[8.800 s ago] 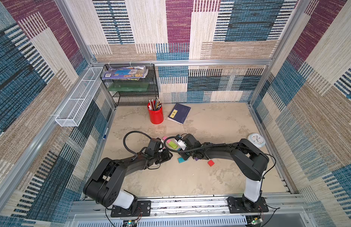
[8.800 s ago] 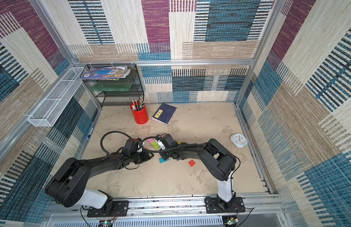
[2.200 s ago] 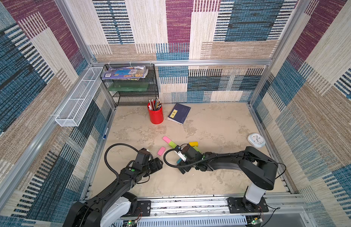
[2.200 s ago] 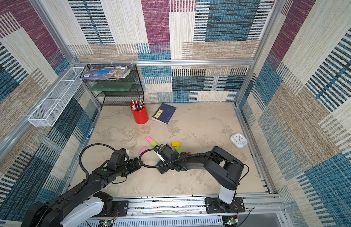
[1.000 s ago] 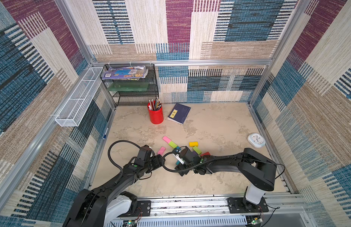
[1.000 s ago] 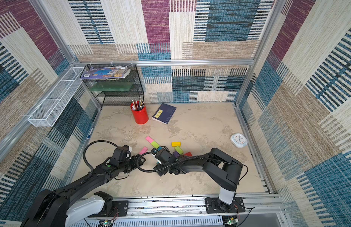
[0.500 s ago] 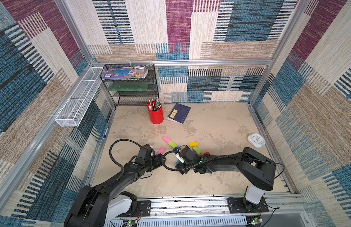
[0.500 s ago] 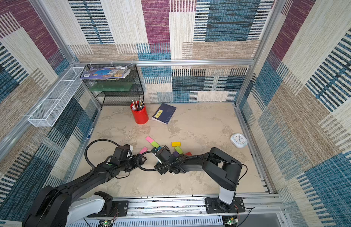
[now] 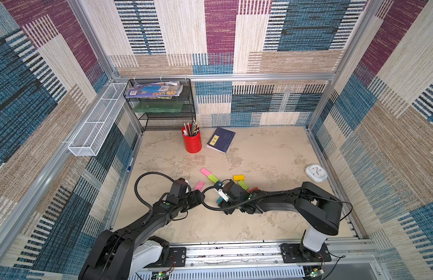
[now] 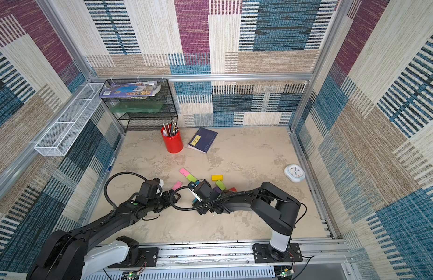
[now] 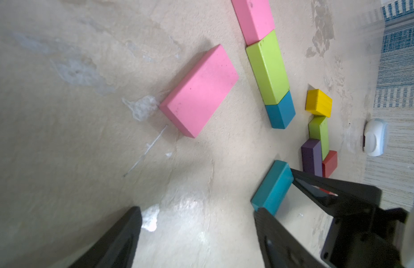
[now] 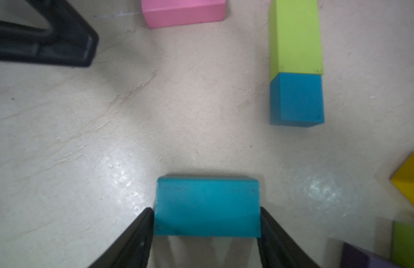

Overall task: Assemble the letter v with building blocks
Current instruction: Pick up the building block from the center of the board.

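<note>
Up top first, in both top views. Shows the left arm (image 9: 162,213) stretched further forward than two seconds back, with the left claw (image 9: 198,194) now just beside the loose pink block (image 9: 199,185). Shows the right arm (image 9: 278,201) barely shifted over the last second, low over the big teal block (image 9: 220,200). Finds the red block (image 9: 253,189) close by the second green block (image 9: 243,185), no longer alone toward the front as nine seconds ago.

Over to the left wrist. Catches the left claw's fingers (image 11: 118,239) wide apart, nothing but bare table (image 11: 62,116) between them. Picks out a straight row beyond: far pink block (image 11: 253,18), long green block (image 11: 267,69), small teal block (image 11: 280,111), end to end and touching. Further off, finds the yellow block (image 11: 318,103) and purple block (image 11: 311,157) clustered with the second green and red ones.

Now the right wrist. Has the right claw (image 12: 206,210) closing on both short ends of the big teal block, not yet clamped on it. Finds it still flat on the table. Leaves the small teal block well apart from it.
</note>
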